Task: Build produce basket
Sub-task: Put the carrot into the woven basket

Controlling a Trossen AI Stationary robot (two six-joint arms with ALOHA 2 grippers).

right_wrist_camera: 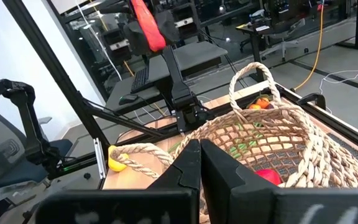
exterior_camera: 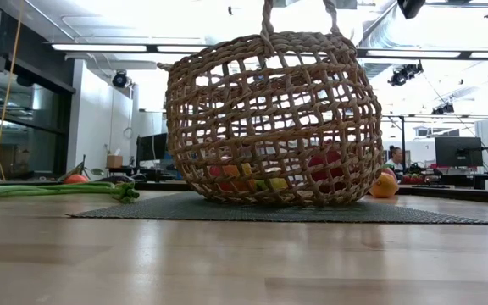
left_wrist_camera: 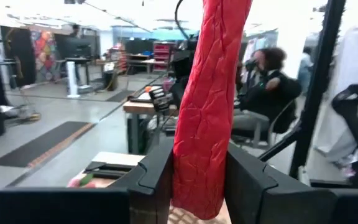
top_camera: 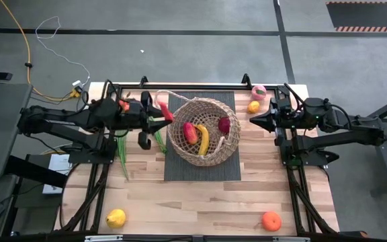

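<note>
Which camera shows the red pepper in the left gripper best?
The left wrist view: the red pepper fills the frame, upright and clamped between the left gripper's fingers. The high view shows it small, beside the basket rim. The right wrist view catches it far off, raised. The low view does not show it.

Grey concrete floor (top_camera: 180, 17) — strip ceiling lights (exterior_camera: 100, 47), desks with monitors (exterior_camera: 457, 152), possibly glass partitions.

Open-weave rope basket (top_camera: 203, 131) on a matt grey mat (top_camera: 180, 168), over pale wood table (top_camera: 200, 202).
</note>
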